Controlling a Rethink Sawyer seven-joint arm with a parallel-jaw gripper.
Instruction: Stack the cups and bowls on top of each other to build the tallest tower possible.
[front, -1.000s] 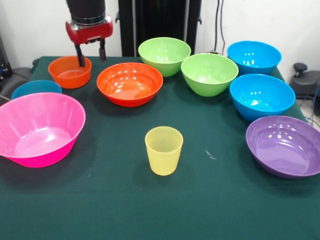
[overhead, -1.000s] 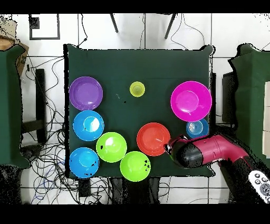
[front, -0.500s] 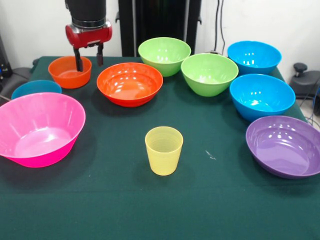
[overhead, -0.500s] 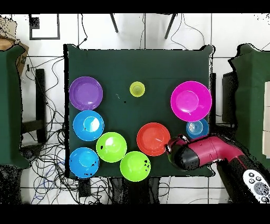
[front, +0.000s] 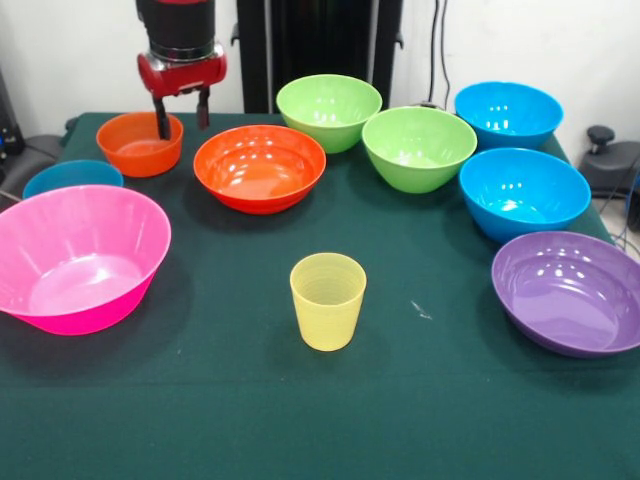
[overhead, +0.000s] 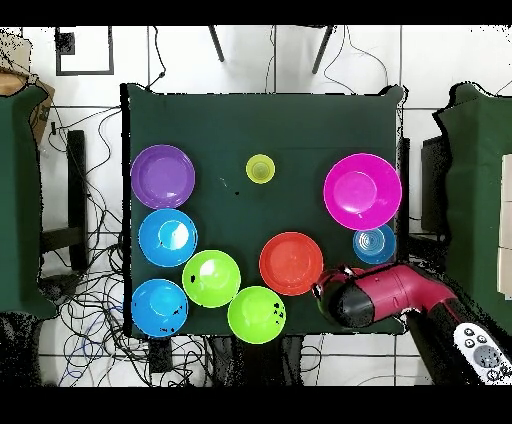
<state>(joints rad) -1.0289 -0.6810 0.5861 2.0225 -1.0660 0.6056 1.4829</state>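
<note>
- Red and black, the gripper (front: 182, 117) hangs with its two fingers spread, one finger over the small orange bowl (front: 140, 143), its rim between them.
- Just beside that bowl sits the wide orange bowl (front: 259, 167).
- The pink bowl (front: 75, 258) sits nearer the front edge, a small blue bowl (front: 71, 178) behind it.
- The yellow cup (front: 327, 300) stands upright alone, mid-table (front: 420, 400).
- No bowls are stacked.

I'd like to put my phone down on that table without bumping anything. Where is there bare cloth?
The widest bare cloth is along the edge in front of the yellow cup, between the pink bowl and the purple bowl. The far side is crowded: orange, green and blue bowls sit close together, with the gripper hanging there.
</note>
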